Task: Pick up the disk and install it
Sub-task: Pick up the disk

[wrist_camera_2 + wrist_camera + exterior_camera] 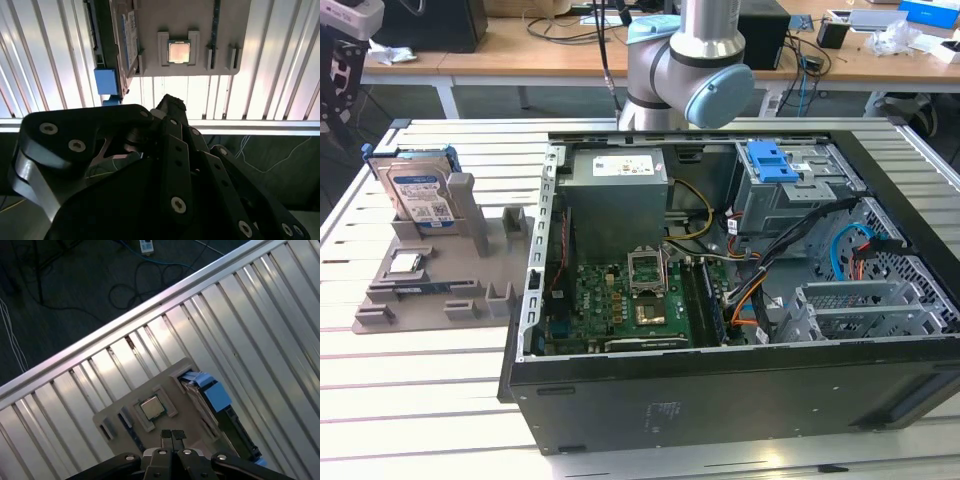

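While its black fingertips are pressed together on nothing, the tool [172, 435] hangs above the slatted silver metal table [260, 315], looking down on a grey moulded plastic holder tray [150, 387]. A small square silver chip [151, 407] sits in a recess of that tray. Just beside the chip is the disk [212, 396], a flat silvery hard drive with a white, blue-banded label in a bright blue plastic carrier frame. In the exterior view the disk [420, 195] stands tilted in a slot at the tray's far end, on that view's left. It is well apart from the open black computer case [720, 400]. By its look the drive is stiff, dense and fairly heavy, with smooth metal faces that could slip. It probably dislikes knocks, so the best hold is likely across its flat faces near the exposed upper edge, clear of the thin blue frame.
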Motion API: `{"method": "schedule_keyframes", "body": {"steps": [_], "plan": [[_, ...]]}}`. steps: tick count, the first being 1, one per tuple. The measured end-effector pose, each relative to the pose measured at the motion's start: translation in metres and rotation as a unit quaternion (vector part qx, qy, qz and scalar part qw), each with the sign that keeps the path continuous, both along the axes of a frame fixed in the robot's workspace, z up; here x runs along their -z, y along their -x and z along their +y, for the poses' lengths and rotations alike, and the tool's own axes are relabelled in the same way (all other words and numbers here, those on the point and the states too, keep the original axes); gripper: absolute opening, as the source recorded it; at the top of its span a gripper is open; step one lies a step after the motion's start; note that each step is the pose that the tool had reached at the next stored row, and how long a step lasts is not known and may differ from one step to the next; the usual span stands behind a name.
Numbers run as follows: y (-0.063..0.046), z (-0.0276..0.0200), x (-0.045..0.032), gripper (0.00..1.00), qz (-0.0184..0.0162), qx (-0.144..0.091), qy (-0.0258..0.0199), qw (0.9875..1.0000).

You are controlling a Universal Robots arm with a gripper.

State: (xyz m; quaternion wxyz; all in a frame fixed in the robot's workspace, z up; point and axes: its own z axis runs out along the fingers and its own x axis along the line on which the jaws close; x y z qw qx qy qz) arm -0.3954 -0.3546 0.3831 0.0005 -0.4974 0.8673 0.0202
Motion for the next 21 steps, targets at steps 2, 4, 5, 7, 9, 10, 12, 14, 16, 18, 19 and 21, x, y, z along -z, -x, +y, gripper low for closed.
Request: {"method": "schedule_keyframes", "body": {"steps": [2,4,5,7,9,10,12,14,16,18,19,21], "plan": [[0.0000,0.0000,0.0000,0.11,0.0000,-0.007,0.0002,1.0000],[0.0000,0.0000,0.0000,0.11,0.0000,-0.015,0.0003,0.9999],[0.0000,0.0000,0.0000,0.11,0.0000,-0.018,0.0003,0.9998],[0.0000,0.0000,0.0000,0.11,0.0000,-0.025,0.0005,0.9997],[0.0000,0.0000,0.0000,0.11,0.0000,-0.032,0.0006,0.9995],[0.0000,0.0000,0.0000,0.11,0.0000,-0.035,0.0007,0.9994],[0.0000,0.0000,0.0000,0.11,0.0000,-0.044,0.0009,0.9990],[0.0000,0.0000,0.0000,0.11,0.0000,-0.054,0.0010,0.9985],[0.0000,0.0000,0.0000,0.11,0.0000,-0.062,0.0010,0.9981],[0.0000,0.0000,0.0000,0.11,0.0000,-0.066,0.0010,0.9978],[0.0000,0.0000,0.0000,0.11,0.0000,-0.068,0.0010,0.9977],[0.0000,0.0000,0.0000,0.11,0.0000,-0.073,0.0010,0.9974]]}}
